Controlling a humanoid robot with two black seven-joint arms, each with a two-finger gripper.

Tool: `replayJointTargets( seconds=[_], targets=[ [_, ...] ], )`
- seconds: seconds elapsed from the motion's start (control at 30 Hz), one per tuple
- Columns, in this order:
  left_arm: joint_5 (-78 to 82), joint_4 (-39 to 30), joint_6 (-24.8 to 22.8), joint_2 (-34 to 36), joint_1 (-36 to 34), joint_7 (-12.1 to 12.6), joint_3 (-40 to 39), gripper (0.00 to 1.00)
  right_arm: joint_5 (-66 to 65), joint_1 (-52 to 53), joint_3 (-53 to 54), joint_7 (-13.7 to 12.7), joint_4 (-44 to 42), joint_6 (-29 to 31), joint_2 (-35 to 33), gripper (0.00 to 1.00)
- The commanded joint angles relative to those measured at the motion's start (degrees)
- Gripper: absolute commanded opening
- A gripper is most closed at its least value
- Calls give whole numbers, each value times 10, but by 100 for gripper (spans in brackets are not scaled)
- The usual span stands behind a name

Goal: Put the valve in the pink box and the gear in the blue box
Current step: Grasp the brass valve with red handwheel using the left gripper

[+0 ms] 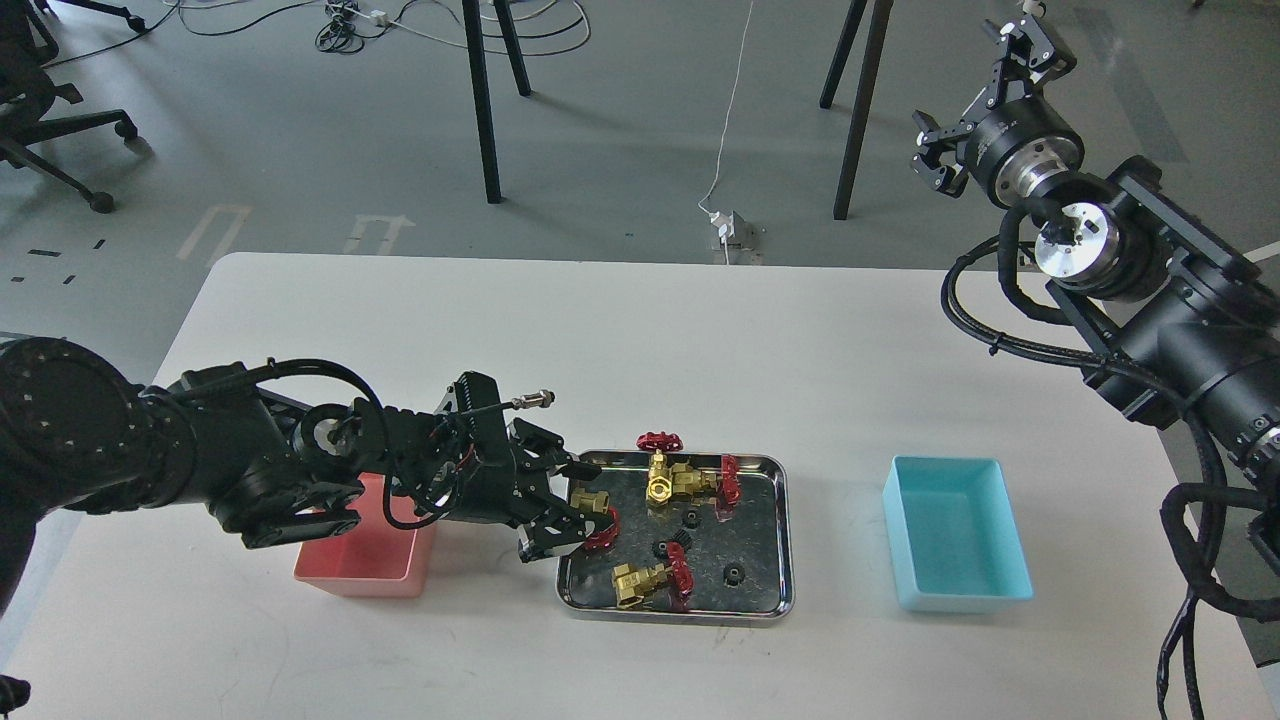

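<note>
My left gripper [568, 505] reaches over the left end of the steel tray [772, 604] and is shut on a brass valve [590, 498] with a red handwheel, low over the tray. Three more valves [672, 480] [645, 582] lie in the tray. Four tiny black gears [690, 518] [676, 547] [733, 574] lie among them. The pink box [365, 565] stands left of the tray, partly under my left arm. The blue box [955, 545] stands to the right and looks empty. My right gripper [978, 97] is open and empty, high at the upper right, beyond the table.
The white table's [640, 330] far edge runs along the back, with chair and stand legs [485, 110] on the floor beyond it. My right arm [1170, 300] hangs over the table's right edge. A red handwheel [660, 440] sticks up at the tray's back rim.
</note>
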Motion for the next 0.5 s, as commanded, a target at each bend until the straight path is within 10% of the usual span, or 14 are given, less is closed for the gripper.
replayJointTargets(
  seconds=[0.0, 0.47],
  targets=[
    [2, 1, 1, 3, 1, 0, 0, 46, 0, -1, 0, 0, 0, 0, 0, 99],
    [11, -20, 13, 22, -14, 0, -16, 12, 0, -10, 1, 0, 0, -1, -1, 99]
  ],
)
